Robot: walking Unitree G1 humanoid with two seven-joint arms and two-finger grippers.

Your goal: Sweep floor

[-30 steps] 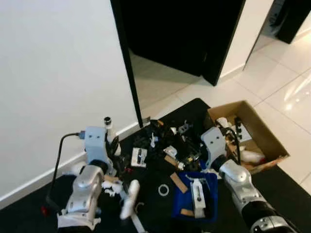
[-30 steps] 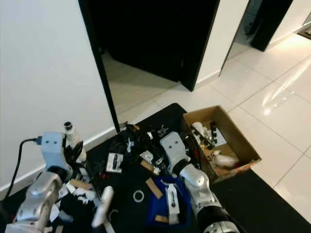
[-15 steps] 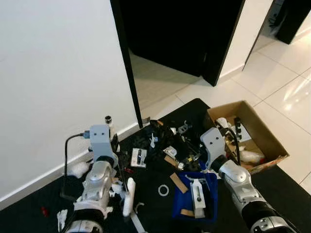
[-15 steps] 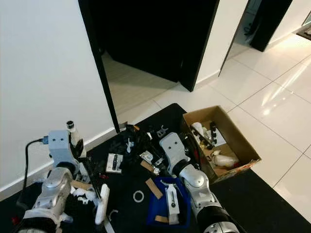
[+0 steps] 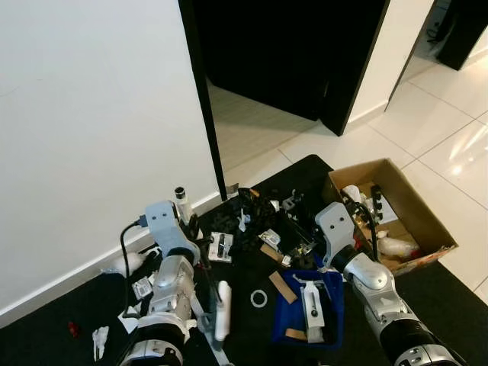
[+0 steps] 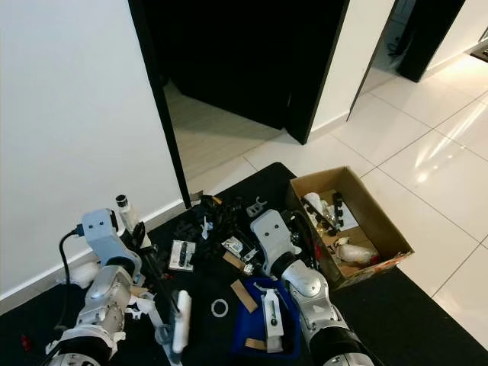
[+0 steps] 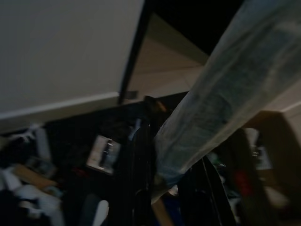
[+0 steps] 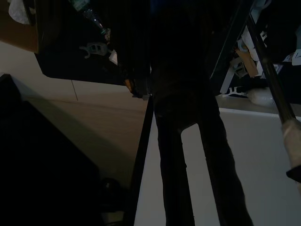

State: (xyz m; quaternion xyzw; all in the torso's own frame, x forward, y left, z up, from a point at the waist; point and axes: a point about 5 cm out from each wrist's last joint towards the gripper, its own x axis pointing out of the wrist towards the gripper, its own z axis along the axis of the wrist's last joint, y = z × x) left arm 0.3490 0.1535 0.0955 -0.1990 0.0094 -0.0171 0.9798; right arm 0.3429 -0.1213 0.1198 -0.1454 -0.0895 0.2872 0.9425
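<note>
Head views: the left gripper (image 5: 204,284) grasps a white broom handle (image 5: 222,310) left of the blue dustpan (image 5: 309,306) (its white head is in view). The right gripper (image 5: 314,263) is above the dustpan, fingers hidden, can't tell. Left wrist view: the handle looms blurry. Right wrist view: too dark.

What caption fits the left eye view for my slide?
Humanoid's left gripper holds a white-handled broom beside a blue dustpan, amid litter on a black mat near a cardboard box.
</note>
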